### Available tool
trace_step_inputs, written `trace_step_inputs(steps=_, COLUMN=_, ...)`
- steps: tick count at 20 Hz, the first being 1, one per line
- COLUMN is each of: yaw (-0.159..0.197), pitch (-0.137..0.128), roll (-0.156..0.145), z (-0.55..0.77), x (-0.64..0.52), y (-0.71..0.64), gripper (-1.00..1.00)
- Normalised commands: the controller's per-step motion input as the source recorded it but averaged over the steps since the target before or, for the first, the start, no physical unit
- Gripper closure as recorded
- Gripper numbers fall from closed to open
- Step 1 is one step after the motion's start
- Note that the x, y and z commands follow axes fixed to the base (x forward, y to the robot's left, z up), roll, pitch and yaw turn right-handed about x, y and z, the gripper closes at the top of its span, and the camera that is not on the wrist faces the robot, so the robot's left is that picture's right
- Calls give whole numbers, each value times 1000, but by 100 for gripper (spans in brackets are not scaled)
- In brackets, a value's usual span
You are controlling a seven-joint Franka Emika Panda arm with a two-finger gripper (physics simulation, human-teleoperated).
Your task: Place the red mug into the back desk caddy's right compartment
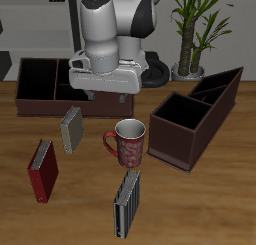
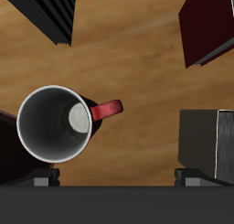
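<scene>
One red mug, upright and empty, below and in front of the claw. Three books: red, grey, dark. Two caddies, back desk caddy behind. Claw spread wide, holding nothing.

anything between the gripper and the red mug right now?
Nothing visible. The red mug stands upright on bare table, below and in front of the gripper. The wrist view shows its open mouth unobstructed; books lie off to the sides.
</scene>
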Motion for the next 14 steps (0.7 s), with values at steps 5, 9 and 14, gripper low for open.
trace_step_inputs(steps=5, yaw=-8, pitch=15, roll=8, z=-202, x=56, y=93, gripper=-100)
trace_step_inputs(steps=9, yaw=-23, pitch=19, roll=-8, z=-203, x=65, y=66, gripper=-100)
trace_step_inputs(steps=14, yaw=-19, pitch=21, roll=1, z=-193, x=87, y=107, gripper=-100)
